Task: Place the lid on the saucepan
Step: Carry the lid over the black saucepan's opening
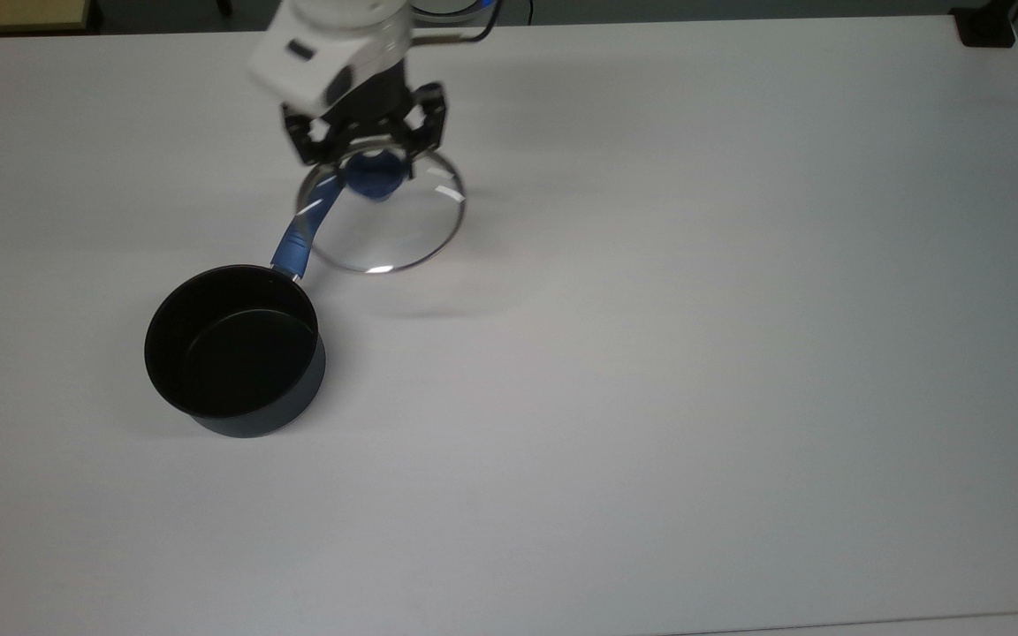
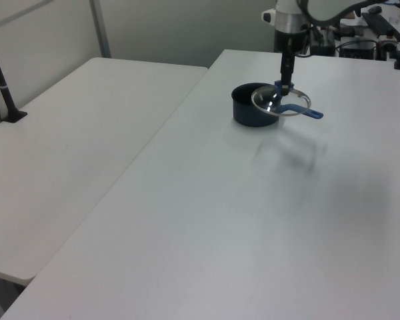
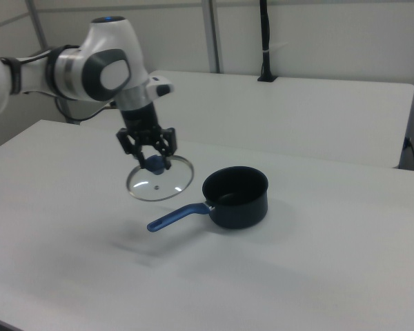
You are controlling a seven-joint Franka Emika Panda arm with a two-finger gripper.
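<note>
The lid (image 1: 383,215), a clear glass disc, hangs tilted in the air by its blue knob (image 1: 374,176), clamped between the fingers of the robot's hand (image 1: 371,155). A knob grip keeps the rim free to settle on a pot. In the top view it floats over the far end of the saucepan's handle (image 1: 298,240), right of and beyond the open saucepan (image 1: 234,350) standing on the white bench (image 1: 695,353). Held clear of the surface, it can likely pass above the pot's wall.
</note>
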